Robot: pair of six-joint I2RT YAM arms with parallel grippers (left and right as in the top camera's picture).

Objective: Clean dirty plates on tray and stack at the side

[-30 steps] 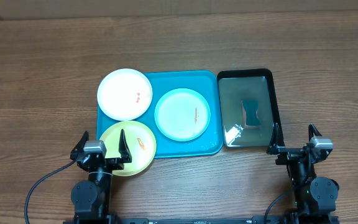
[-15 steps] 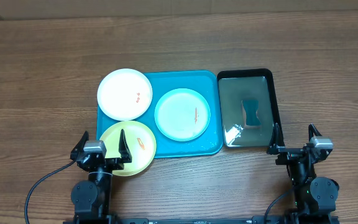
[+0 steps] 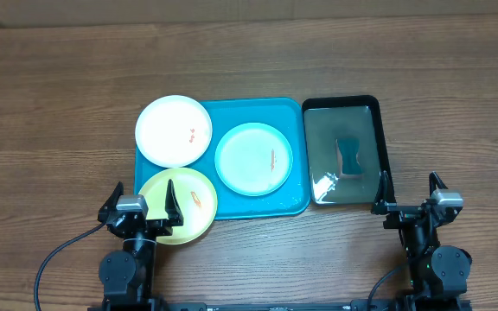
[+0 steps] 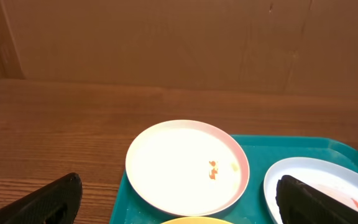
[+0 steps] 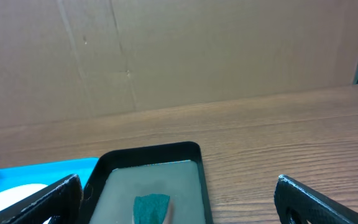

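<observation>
Hovering well above the near edge of the brown wooden table (image 3: 249, 52), the left gripper (image 3: 143, 190) stands with its jaws spread wide, holding nothing. Just ahead of it lies the large bright teal-blue rectangular plastic tray (image 3: 258, 112), carrying three round plastic plates. The yellow-green plate (image 3: 193, 214) sits nearest, overlapped from above by the gripper's right finger and overhanging the tray's near-left corner. Farther ahead, the white plate (image 3: 173, 130) overhangs the far-left corner. The pale cyan plate (image 3: 254, 159) lies ahead and to the right, fully inside the tray. Each shows small orange smears. The right gripper (image 3: 409, 183), likewise wide and empty, has a smaller glossy black tray (image 3: 344, 104) just ahead and slightly left, with a teal sponge-like piece (image 3: 350, 157) inside.
</observation>
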